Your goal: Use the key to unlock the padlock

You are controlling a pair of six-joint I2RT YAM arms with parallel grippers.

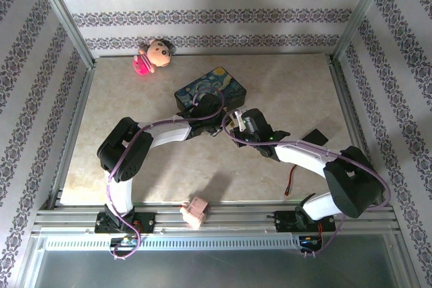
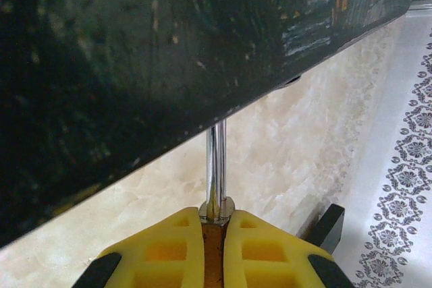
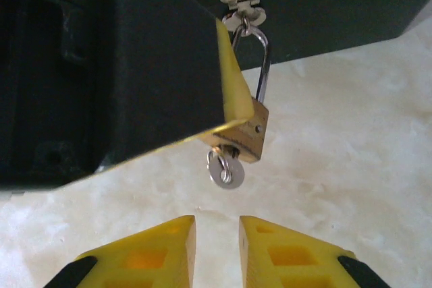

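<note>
the left gripper pinches the padlock between shut fingers, its brass body mostly hidden, the shackle rising ahead to the starry-night box. the right gripper is empty, fingers slightly parted; the key hangs just ahead, blade buried in the lock.

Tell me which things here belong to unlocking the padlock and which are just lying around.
Part of the job:
padlock
key, sitting in the padlock
starry box, with the padlock on its hasp
left gripper, clamped on the padlock
right gripper, open and facing the key

Just lying about:
doll
pink object
</note>
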